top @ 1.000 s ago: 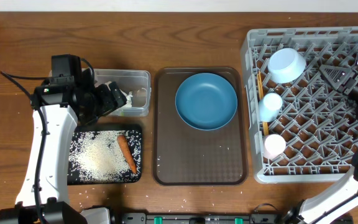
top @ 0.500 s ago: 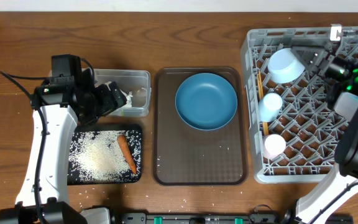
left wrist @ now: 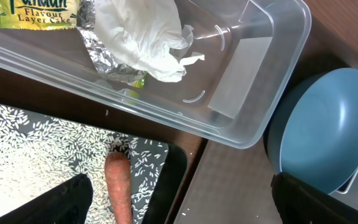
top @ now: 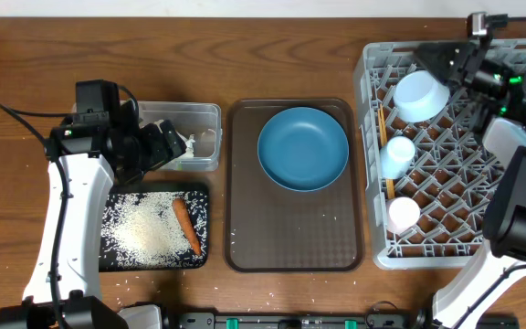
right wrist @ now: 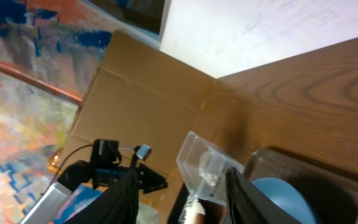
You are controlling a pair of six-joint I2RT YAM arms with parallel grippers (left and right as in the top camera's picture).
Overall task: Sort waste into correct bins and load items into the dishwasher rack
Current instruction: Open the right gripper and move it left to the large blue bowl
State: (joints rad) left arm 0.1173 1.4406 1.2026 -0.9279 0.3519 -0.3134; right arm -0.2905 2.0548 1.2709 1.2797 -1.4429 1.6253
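Observation:
The clear tub (top: 204, 117) holds white tissue (left wrist: 145, 37) and the yellow-green wrapper (left wrist: 36, 12). The black tray (top: 108, 260) holds rice (top: 140, 228) and the carrot (top: 186, 227). The blue plate (top: 303, 148) lies on the brown tray (top: 290, 228). In the grey rack (top: 482, 183) are the light-blue bowl (top: 421, 95), the light-blue cup (top: 397, 151), the white-pink cup (top: 403, 213) and the chopsticks (top: 383, 123). My left gripper (top: 167, 146) (left wrist: 179, 208) is open and empty above the tub's near wall. My right gripper (top: 441, 59) (right wrist: 182, 199) is open and empty over the rack's back edge, beside the bowl.
Loose rice grains lie on the brown tray and on the table in front of the black tray. The rack fills the right side of the table. The right wrist view looks leftward across the table at the tub (right wrist: 207, 165) and the plate (right wrist: 278, 199), both blurred.
My right arm has swung from the rack's right side up to its back edge and turned to face left. The left arm and all the objects have stayed still.

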